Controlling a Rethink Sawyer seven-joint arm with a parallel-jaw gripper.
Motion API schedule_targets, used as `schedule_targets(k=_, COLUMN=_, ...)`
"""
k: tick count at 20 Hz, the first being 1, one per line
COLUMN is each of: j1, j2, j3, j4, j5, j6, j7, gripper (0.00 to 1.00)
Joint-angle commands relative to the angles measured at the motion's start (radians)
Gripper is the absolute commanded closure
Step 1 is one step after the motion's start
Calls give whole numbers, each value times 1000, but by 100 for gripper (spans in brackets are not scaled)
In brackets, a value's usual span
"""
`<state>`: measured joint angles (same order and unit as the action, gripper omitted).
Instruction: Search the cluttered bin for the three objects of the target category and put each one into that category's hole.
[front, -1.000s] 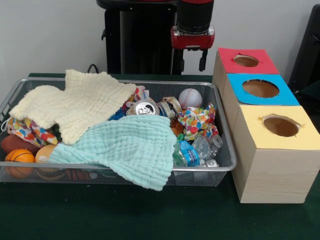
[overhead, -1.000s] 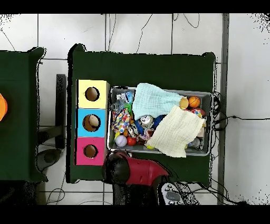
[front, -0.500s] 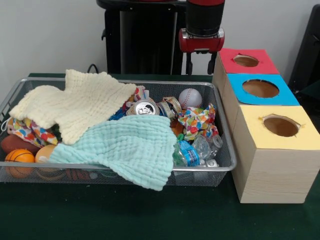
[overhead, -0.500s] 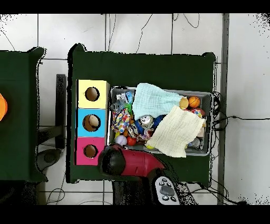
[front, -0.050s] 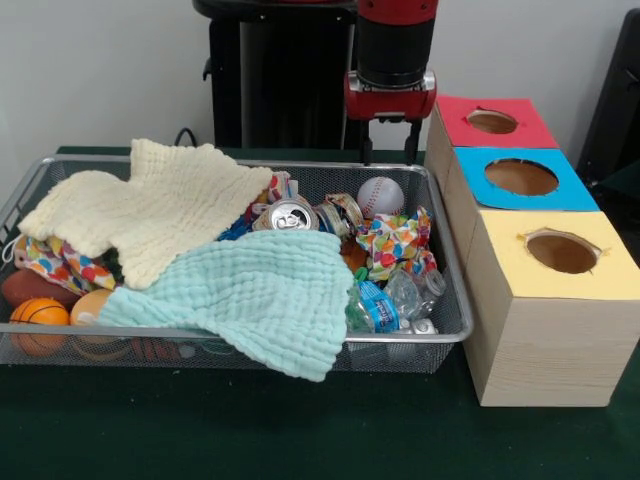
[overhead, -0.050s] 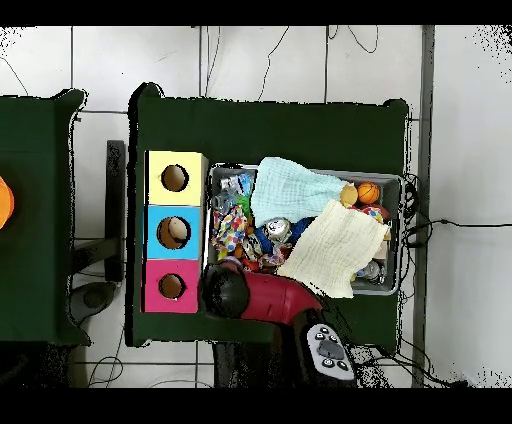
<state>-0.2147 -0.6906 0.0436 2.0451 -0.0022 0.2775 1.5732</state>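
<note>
Since half a second ago the gripper (front, -0.050s: 388, 152) has moved forward, hanging above the bin's (front, -0.050s: 445, 290) far rim behind the baseball (front, -0.050s: 380, 196), fingers apart and empty. Yellow cloth (front, -0.050s: 150, 205) and mint cloth (front, -0.050s: 255, 295) cover the clutter; the boxes (front, -0.050s: 520, 240) stand right.
</note>
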Motion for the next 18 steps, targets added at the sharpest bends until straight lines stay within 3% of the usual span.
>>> schedule_targets(k=1, j1=-18, j2=51, j3=54, j4=-143, j5=38, j6=108, j7=122, gripper=0)
schedule_targets(k=11, j1=-18, j2=50, j3=65, j4=-197, j5=41, j6=211, j7=107, gripper=0)
schedule_targets(k=18, j1=-7, j2=64, j3=55, j4=-213, j5=43, j6=198, j7=138, gripper=0)
